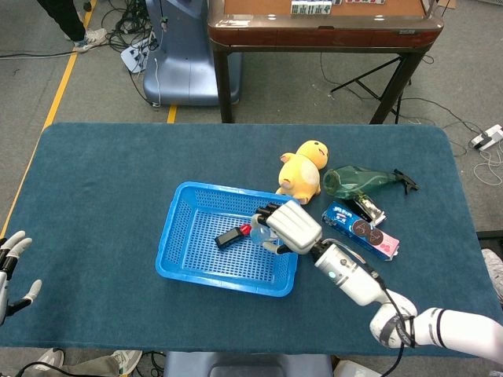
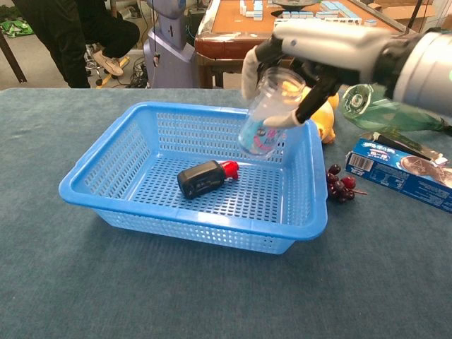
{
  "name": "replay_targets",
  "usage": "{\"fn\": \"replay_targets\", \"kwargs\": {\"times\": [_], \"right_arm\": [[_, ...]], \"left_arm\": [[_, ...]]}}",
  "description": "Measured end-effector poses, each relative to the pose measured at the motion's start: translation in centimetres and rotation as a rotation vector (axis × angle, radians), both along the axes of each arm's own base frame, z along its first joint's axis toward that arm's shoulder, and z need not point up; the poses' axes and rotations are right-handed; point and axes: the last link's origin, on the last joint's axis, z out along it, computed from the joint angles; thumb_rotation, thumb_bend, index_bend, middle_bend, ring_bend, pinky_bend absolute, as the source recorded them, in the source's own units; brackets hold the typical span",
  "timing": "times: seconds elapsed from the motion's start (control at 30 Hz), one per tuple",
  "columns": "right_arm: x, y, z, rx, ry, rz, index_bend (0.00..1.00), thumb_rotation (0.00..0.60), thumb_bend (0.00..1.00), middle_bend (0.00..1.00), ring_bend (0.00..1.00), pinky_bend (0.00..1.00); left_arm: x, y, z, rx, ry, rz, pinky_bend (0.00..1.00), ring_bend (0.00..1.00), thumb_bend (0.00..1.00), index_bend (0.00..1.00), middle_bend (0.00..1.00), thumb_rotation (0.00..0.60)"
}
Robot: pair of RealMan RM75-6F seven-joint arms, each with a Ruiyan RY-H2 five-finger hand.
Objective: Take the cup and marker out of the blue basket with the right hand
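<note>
The blue basket (image 1: 185, 259) (image 2: 113, 205) sits mid-table. My right hand (image 1: 289, 225) (image 2: 296, 53) grips a clear plastic cup (image 2: 270, 109) (image 1: 262, 234), holding it tilted above the basket's right side, clear of the floor. On the basket floor lies a black marker with a red cap (image 2: 206, 176) (image 1: 233, 235). My left hand (image 1: 12, 271) hovers open at the table's left edge, holding nothing.
A yellow plush duck (image 1: 302, 170), a green glass bottle (image 1: 357, 181) (image 2: 385, 109) and a blue cookie box (image 1: 361, 231) (image 2: 399, 173) lie right of the basket. Dark red grapes (image 2: 340, 183) sit beside its right wall. A wooden table stands behind.
</note>
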Motion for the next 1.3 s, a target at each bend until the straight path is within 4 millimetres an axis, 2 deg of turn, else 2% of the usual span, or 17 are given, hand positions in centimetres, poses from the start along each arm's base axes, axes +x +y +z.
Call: {"fn": "replay_targets", "kwargs": {"times": [0.23, 0.33, 0.43, 0.6, 1.07, 1.13, 1.3], "right_arm": [[-3.3, 1.9, 6.8, -0.084, -0.024, -0.043, 0.52, 0.600, 0.33, 0.49, 0.50, 0.74], [-5.1, 3.0, 8.8, -0.081, -0.032, -0.079, 0.52, 0.600, 0.33, 0.49, 0.50, 0.74], [-7.1, 4.3, 9.8, -0.052, -0.019, -0.126, 0.52, 0.600, 0.33, 0.49, 0.50, 0.74], [-10.1, 5.6, 9.3, -0.011, 0.051, -0.182, 0.52, 0.600, 0.33, 0.49, 0.50, 0.74], [-14.6, 5.5, 3.4, 0.135, 0.157, -0.246, 0.50, 0.600, 0.28, 0.43, 0.48, 0.73], [-15.0, 5.4, 2.8, 0.147, 0.169, -0.251, 0.45, 0.600, 0.27, 0.41, 0.46, 0.71], [-15.4, 5.6, 2.5, 0.163, 0.192, -0.251, 0.24, 0.600, 0.22, 0.30, 0.35, 0.61]], "left_arm": [[0.4, 0.3, -0.1, -0.005, 0.008, -0.009, 0.10, 0.09, 0.31, 0.20, 0.12, 0.600], [0.6, 0.3, 0.0, -0.003, 0.011, -0.012, 0.10, 0.09, 0.31, 0.20, 0.12, 0.600], [0.9, 0.4, -0.1, -0.002, 0.012, -0.017, 0.10, 0.09, 0.31, 0.20, 0.12, 0.600], [1.2, 0.5, -0.4, -0.011, 0.012, -0.025, 0.10, 0.09, 0.31, 0.20, 0.12, 0.600], [0.8, -0.1, -0.1, -0.001, 0.013, -0.012, 0.10, 0.09, 0.31, 0.20, 0.12, 0.600], [0.8, -0.2, 0.0, 0.004, 0.011, -0.010, 0.10, 0.09, 0.31, 0.20, 0.12, 0.600], [0.7, -0.3, 0.1, 0.007, 0.013, -0.012, 0.10, 0.09, 0.31, 0.20, 0.12, 0.600]]}}
